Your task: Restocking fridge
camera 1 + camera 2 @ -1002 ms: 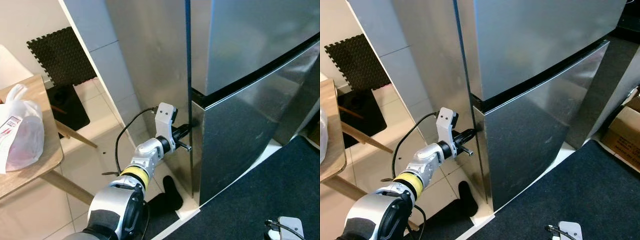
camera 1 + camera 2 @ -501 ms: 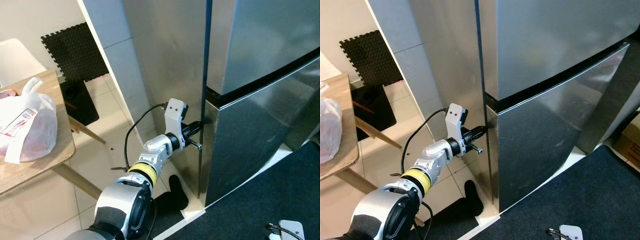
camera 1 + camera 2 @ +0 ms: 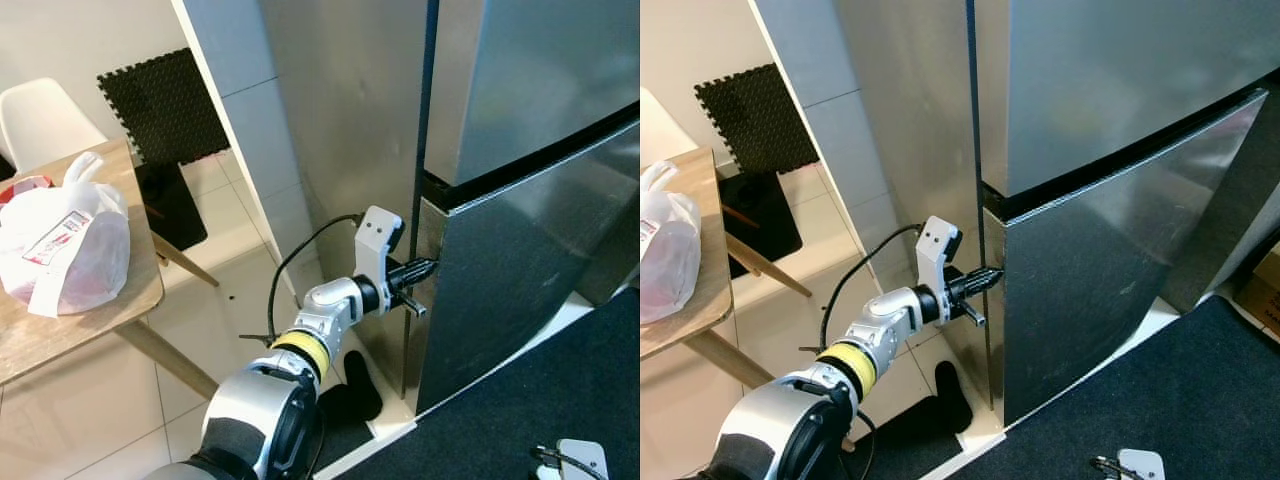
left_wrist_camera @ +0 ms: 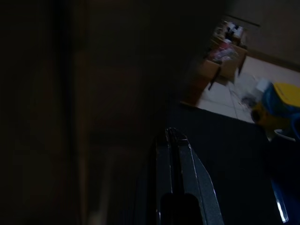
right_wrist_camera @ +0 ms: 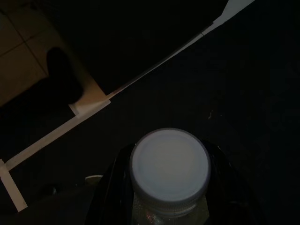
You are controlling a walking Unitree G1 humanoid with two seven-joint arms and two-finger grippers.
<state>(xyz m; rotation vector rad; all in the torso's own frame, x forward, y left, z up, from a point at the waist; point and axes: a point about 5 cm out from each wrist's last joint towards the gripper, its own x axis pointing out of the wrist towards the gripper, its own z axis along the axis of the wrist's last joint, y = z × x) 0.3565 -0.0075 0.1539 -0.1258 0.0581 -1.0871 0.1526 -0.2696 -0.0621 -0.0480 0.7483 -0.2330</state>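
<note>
The steel fridge has an upper door (image 3: 530, 70) and a lower door (image 3: 520, 260), both standing against the cabinet. My left gripper (image 3: 424, 268) is shut, and its tips touch the left edge of the lower door just below the dark gap between the doors. In the left wrist view its fingers (image 4: 171, 140) lie pressed together against a dark surface. My right gripper hangs low at the right, where its white wrist part (image 3: 570, 455) shows. It is shut on a clear bottle with a white cap (image 5: 169, 164), black fingers (image 5: 110, 187) on either side.
A wooden table (image 3: 90, 320) at the left carries a white plastic bag (image 3: 65, 245), with a white chair (image 3: 40, 120) behind it. A black foam mat (image 3: 165, 85) lies by the wall. Dark carpet (image 3: 560, 390) covers the floor before the fridge. A person's black-clad foot (image 3: 350, 395) stands by the fridge's corner.
The whole picture has shifted, so the camera moved and more of the table and bag now shows. My left gripper stays at the lower door's edge.
</note>
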